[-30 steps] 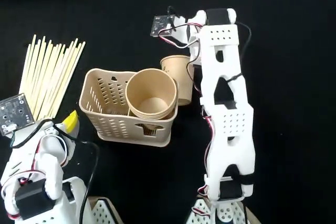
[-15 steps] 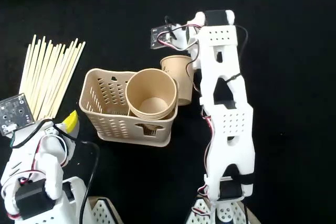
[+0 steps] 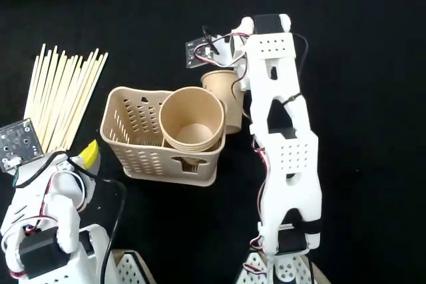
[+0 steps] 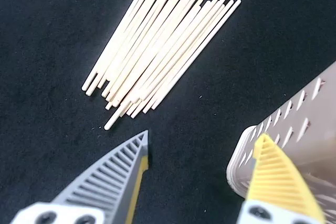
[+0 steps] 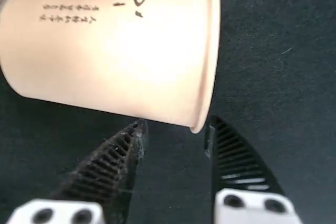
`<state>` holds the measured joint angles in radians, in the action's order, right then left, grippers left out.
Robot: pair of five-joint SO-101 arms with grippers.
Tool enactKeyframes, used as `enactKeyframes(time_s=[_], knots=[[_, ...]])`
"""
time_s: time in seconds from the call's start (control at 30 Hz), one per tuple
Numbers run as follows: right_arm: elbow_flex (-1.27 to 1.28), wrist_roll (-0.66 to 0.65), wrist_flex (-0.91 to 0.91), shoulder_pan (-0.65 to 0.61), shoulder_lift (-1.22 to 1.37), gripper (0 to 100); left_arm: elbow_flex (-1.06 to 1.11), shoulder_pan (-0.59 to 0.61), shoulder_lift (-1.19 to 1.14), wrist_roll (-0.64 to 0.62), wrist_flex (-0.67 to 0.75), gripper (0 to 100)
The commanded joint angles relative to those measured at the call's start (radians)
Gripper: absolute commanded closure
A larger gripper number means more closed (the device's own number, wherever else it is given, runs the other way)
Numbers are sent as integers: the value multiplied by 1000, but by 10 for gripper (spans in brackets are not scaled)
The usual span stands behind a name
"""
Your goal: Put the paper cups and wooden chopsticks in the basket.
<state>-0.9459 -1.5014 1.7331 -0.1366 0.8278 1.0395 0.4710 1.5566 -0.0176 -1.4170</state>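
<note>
Your left claw [image 4: 203, 138] hangs over the black surface [image 4: 47, 35] with its jaws spread wide. The wooden chopsticks [image 4: 157, 51] lie in a loose, fanned bundle just past the grey finger's tip. The yellow finger sits in front of the corner of the perforated basket [image 4: 307, 114].

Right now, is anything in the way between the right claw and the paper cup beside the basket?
No. Nothing visible stands between the open right gripper and the tan paper cup, which sits just ahead of it.
</note>
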Motion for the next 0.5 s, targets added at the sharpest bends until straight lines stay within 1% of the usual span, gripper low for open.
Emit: enactKeyframes(time_s=[0.0, 0.17, 0.37, 0.4, 0.47], knots=[[-12, -6, 20, -17, -4, 802, -1, -2, 5, -2, 23, 693], [-16, 14, -11, -8, -5, 802, -1, -2, 5, -2, 23, 693], [-7, 18, -11, -32, -4, 812, -1, -2, 5, -2, 23, 693], [-7, 18, -8, -34, -4, 838, -1, -2, 5, -2, 23, 693], [-15, 26, 6, -35, -4, 945, -1, -2, 5, -2, 23, 693]])
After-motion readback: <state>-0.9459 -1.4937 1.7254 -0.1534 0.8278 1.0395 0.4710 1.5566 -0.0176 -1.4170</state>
